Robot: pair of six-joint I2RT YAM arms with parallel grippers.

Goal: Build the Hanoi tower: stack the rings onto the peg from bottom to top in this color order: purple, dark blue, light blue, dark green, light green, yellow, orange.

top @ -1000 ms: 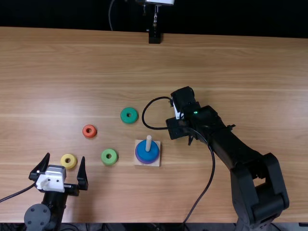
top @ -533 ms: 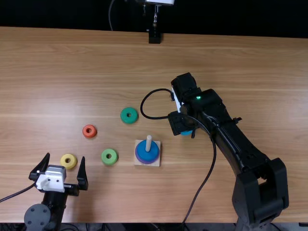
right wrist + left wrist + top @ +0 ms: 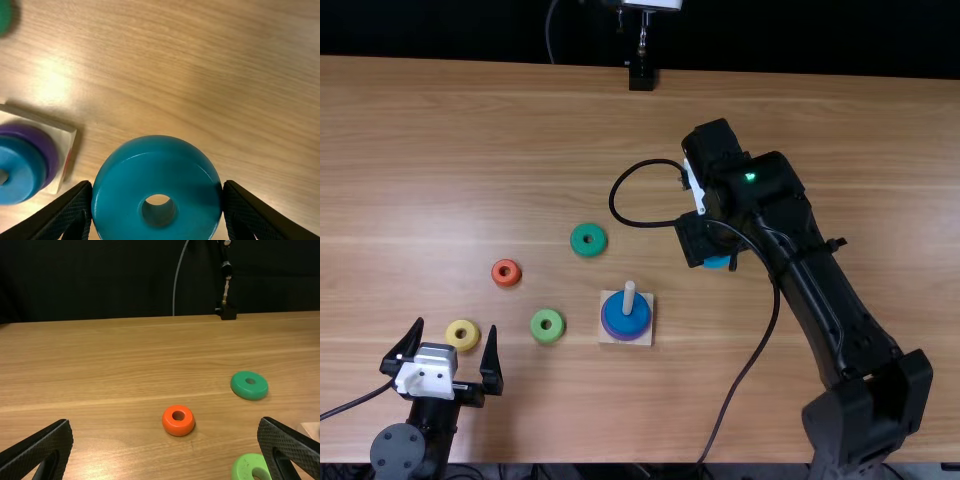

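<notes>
The light blue ring [image 3: 155, 172] is held by the right pincer [image 3: 698, 240], one finger against either side; it fills the bottom middle of the right wrist view. In the top view its edge peeks out under that pincer, just right of the frame's middle, and farther up the frame than the peg [image 3: 629, 292].

The peg stands upright a little below the middle of the frame, on a pale square base [image 3: 66, 137]. The purple ring [image 3: 42, 141] is around it at the bottom, with the dark blue ring [image 3: 623, 320] on top.

The other rings lie on the desk [image 3: 800, 110]. The dark green ring [image 3: 577, 240] is up and to the left of the peg, the light green ring [image 3: 537, 327] to the left of the base, and the orange ring [image 3: 498, 276] farther out, in the left half. The yellow ring [image 3: 469, 343] is toward the lower left.

The left pincer [image 3: 455, 329] is at the lower left, its fingers wide apart; from above, the yellow ring appears between their tips.

A black cable [image 3: 614, 203] loops out left of the right pincer.
</notes>
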